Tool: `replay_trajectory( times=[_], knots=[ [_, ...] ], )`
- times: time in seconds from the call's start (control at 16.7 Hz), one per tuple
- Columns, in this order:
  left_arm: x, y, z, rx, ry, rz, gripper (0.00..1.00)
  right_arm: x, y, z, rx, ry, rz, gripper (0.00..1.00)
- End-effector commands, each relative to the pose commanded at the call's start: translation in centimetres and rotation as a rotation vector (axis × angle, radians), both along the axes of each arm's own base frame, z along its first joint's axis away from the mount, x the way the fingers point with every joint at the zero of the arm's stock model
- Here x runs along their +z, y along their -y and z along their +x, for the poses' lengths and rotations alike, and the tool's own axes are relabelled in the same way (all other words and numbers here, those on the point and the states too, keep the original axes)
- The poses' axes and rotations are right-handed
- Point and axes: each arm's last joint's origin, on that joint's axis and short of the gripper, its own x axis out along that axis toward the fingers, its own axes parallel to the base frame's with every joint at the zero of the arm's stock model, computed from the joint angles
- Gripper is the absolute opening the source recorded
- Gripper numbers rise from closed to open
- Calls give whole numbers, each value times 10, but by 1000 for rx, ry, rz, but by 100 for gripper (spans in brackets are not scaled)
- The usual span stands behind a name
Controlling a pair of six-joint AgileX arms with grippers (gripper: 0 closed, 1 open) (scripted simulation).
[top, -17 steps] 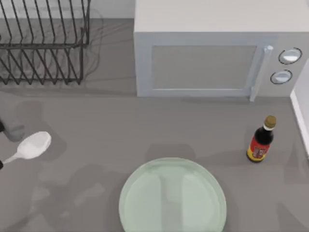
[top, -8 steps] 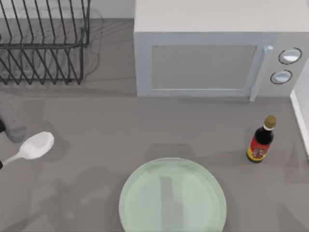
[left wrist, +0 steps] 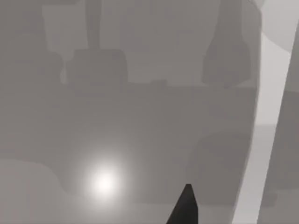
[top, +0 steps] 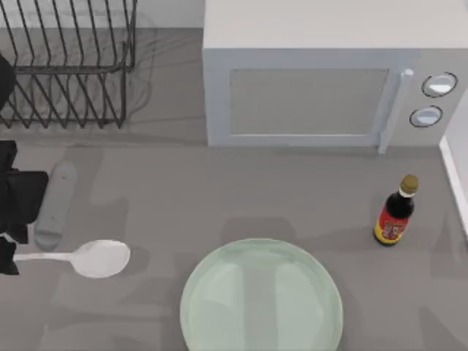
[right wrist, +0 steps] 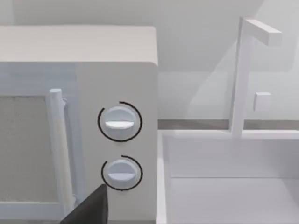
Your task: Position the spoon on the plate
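The large round pale-green glossy plate (top: 261,300) is cut off at the near edge. The left pincer (top: 9,256) is cropped at the left edge, hiding the small white spoon's (top: 86,257) handle tip.

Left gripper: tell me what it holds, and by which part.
The left gripper holds the spoon by the end of its handle, at the table's left edge; the bowl points toward the plate.

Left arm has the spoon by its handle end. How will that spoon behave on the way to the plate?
The spoon looks rigid and probably light. Held by the left gripper far from the bowl, it may pivot or droop. Its glossy finish suggests it could slide on the smooth plate.
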Motion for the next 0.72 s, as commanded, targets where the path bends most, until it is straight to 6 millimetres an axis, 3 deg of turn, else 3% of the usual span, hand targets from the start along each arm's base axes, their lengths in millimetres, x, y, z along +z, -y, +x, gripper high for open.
replay_trajectory(
  times=[0.72],
  knots=[
    [5, 112, 2, -1610, -30, -109, 0, 0, 0, 0, 0, 0, 0, 100]
  ],
)
